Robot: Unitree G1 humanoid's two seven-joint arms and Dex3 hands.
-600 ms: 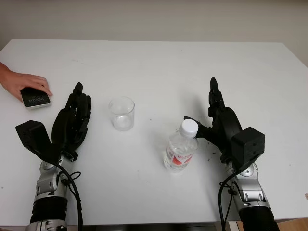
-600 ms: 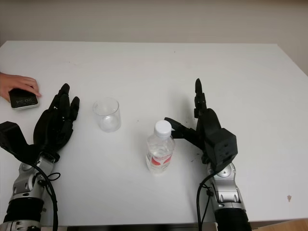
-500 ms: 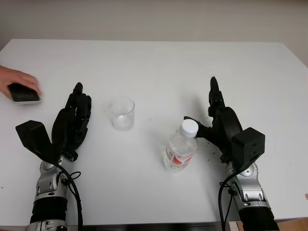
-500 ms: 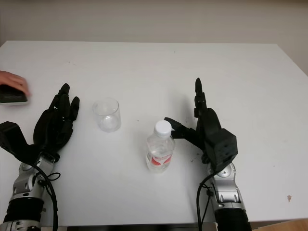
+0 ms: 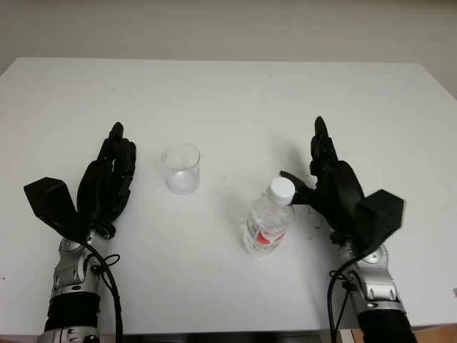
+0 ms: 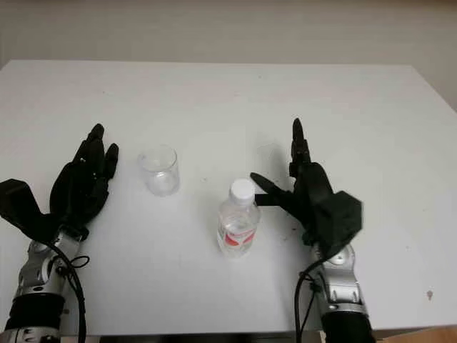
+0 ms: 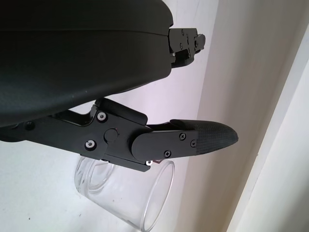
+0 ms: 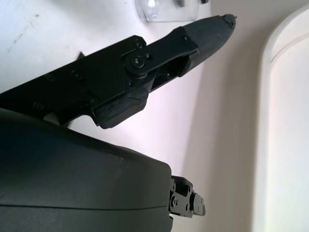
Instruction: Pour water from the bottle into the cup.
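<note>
Since earlier frame, person's hand and phone gone. Water bottle (image 5: 269, 218) upright at table (image 5: 228, 93) centre; your right hand (image 5: 330, 187), nearer, unclenched at its 3 o'clock, probably untouching. Left hand (image 5: 107, 182) released, plastic cup (image 5: 181, 168) at its 3 o'clock.

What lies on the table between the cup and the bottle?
Nothing: in the left eye view, bare white table separates the empty cup from the capped bottle standing nearer the right robot hand.

My left hand (image 5: 106, 187) and right hand (image 5: 334, 187): matte black shells, jointed fingers (image 7: 186, 142) with small screws; silver ribbed forearms (image 5: 73, 274), black cables (image 5: 108, 280) looping by each wrist, boxy black wrist modules (image 5: 380, 214)
</note>
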